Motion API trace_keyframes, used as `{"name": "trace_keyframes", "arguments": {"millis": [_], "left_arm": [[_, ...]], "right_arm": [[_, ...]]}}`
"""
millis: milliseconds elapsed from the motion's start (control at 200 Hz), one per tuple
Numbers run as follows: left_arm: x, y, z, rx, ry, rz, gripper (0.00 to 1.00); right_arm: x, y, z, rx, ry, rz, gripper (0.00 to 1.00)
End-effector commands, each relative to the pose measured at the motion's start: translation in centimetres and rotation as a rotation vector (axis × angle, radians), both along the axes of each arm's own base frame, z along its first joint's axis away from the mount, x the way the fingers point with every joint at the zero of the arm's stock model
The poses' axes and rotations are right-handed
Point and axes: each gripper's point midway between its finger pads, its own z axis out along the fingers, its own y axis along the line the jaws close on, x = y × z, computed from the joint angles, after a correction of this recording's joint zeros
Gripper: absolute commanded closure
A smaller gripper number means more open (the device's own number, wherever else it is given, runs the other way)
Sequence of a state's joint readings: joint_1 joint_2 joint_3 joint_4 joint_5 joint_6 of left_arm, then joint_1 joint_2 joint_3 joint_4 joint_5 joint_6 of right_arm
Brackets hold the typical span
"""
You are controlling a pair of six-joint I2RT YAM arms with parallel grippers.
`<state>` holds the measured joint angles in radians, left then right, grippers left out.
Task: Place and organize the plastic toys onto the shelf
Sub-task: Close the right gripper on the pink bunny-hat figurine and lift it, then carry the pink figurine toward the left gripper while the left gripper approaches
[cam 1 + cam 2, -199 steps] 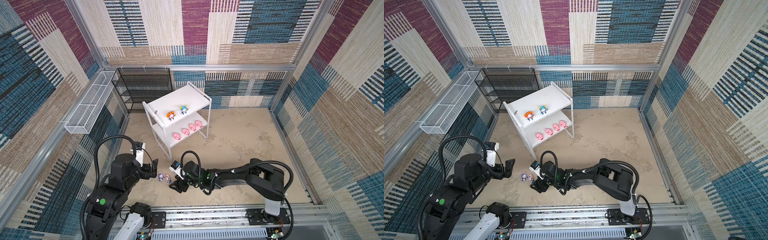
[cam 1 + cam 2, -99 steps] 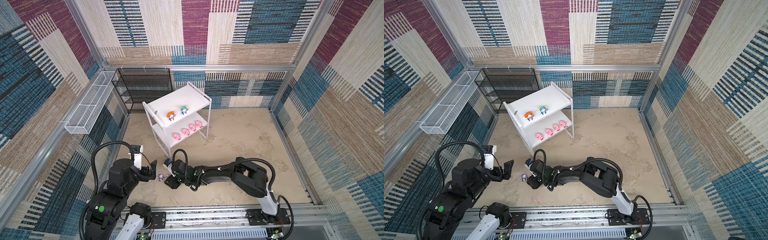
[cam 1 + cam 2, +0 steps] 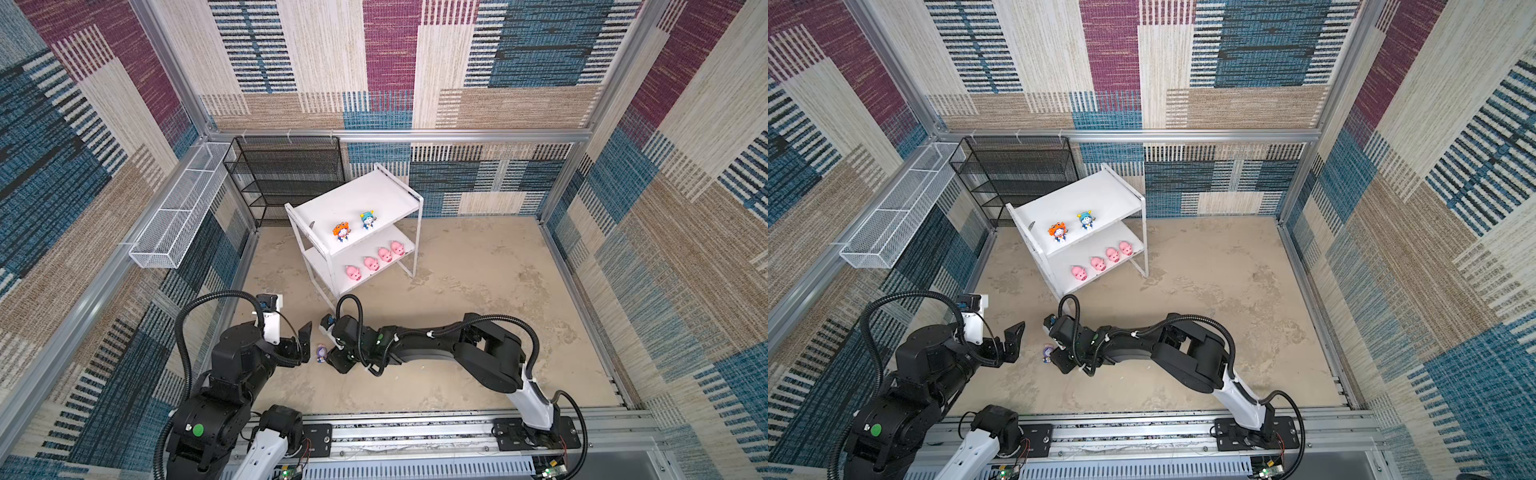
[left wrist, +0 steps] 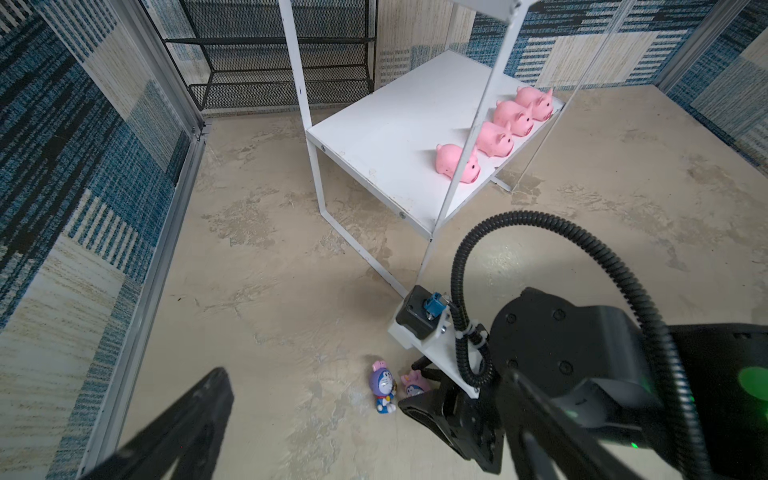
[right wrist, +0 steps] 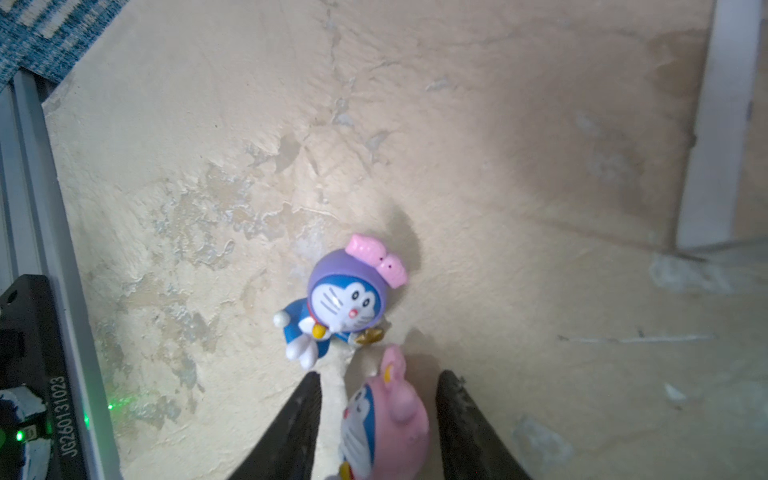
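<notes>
While the left fingers [image 4: 187,424] stand spread wide, the right fingers [image 5: 309,415] straddle the pink-hooded figurine [image 5: 386,419] without pinching it. The purple-hooded figurine [image 5: 345,299] lies on its back beside it on the worktop [image 3: 457,282], face up. Black unit [image 5: 25,374] labelled JG260131023.

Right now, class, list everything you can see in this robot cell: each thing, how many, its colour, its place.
floor: 1, beige, whole base
shelf: 1, white, two tiers, towards the back
pigs: 4, pink, a row on the lower tier
orange-hood figurine: 1, upper tier
blue-hood figurine: 1, upper tier, beside the orange one
purple-hood figurine: 1, floor, before the shelf
pink-hood figurine: 1, floor, beside the purple one
rack: 1, black mesh, back left
basket: 1, white wire, left wall
left gripper: 1, black, open, nothing held
right gripper: 1, black, fingers either side of the pink-hood figurine, not clamped
</notes>
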<state>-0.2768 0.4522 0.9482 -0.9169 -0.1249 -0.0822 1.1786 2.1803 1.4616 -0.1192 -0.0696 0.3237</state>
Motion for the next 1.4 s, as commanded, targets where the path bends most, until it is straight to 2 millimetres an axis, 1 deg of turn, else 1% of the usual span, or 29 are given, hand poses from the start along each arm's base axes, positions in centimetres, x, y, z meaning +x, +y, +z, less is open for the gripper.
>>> {"name": "trace_keyframes", "arguments": {"millis": [0,55,145,296,371,446,541,721,847,927,997,1027,1147,1237,1267,1397], "left_arm": [[0.3,-0.2,0.4,-0.018,-0.016,0.002,0.01],[0.3,-0.2,0.4,-0.019,-0.014,-0.002,0.01],[0.2,-0.4,0.5,-0.023,-0.011,-0.008,0.01],[0.3,-0.8,0.3,-0.030,0.005,-0.027,0.01],[0.3,-1.2,-0.2,-0.031,0.029,-0.052,0.01],[0.3,-2.0,-0.4,-0.051,0.044,-0.088,0.01],[0.0,-3.2,0.1,-0.075,0.034,-0.161,0.01],[-1.1,-6.3,1.3,-0.144,0.018,-0.349,0.01],[-2.2,-9.1,2.3,-0.234,0.033,-0.508,0.01],[-2.7,-10.5,3.1,-0.299,0.037,-0.584,0.01],[-2.6,-11.2,3.8,-0.339,0.023,-0.613,0.01],[-3.0,-11.8,4.3,-0.366,0.018,-0.656,0.01],[-3.0,-12.8,5.1,-0.417,0.022,-0.710,0.01],[-2.9,-13.5,5.5,-0.446,0.023,-0.747,0.01],[-2.9,-13.8,5.7,-0.456,0.021,-0.758,0.01],[-2.8,-15.0,5.8,-0.462,0.020,-0.801,0.01]], "right_arm": [[0.2,-0.6,-0.2,-0.036,-0.012,-0.012,0.56],[0.1,-0.6,-0.1,-0.031,-0.012,-0.012,0.60],[0.0,-0.6,0.3,-0.015,-0.015,-0.010,0.63],[-0.1,-0.7,1.9,0.034,-0.032,-0.007,0.69],[-0.2,-1.1,3.4,0.078,-0.057,-0.003,0.70],[-0.6,-2.0,5.2,0.133,-0.084,0.004,0.71],[-1.4,-3.1,7.8,0.216,-0.123,0.032,0.72],[-3.5,-6.4,14.0,0.410,-0.223,0.091,0.72],[-4.8,-9.1,17.9,0.523,-0.319,0.126,0.73],[-5.5,-10.7,20.5,0.579,-0.392,0.145,0.73],[-5.9,-12.3,22.2,0.607,-0.453,0.145,0.74],[-6.0,-13.1,23.1,0.623,-0.483,0.141,0.74],[-6.6,-16.2,26.5,0.702,-0.590,0.123,0.74],[-7.2,-18.4,28.5,0.765,-0.657,0.116,0.74],[-7.3,-19.0,29.2,0.784,-0.673,0.110,0.76],[-7.5,-21.1,30.9,0.839,-0.718,0.086,0.77]]}}
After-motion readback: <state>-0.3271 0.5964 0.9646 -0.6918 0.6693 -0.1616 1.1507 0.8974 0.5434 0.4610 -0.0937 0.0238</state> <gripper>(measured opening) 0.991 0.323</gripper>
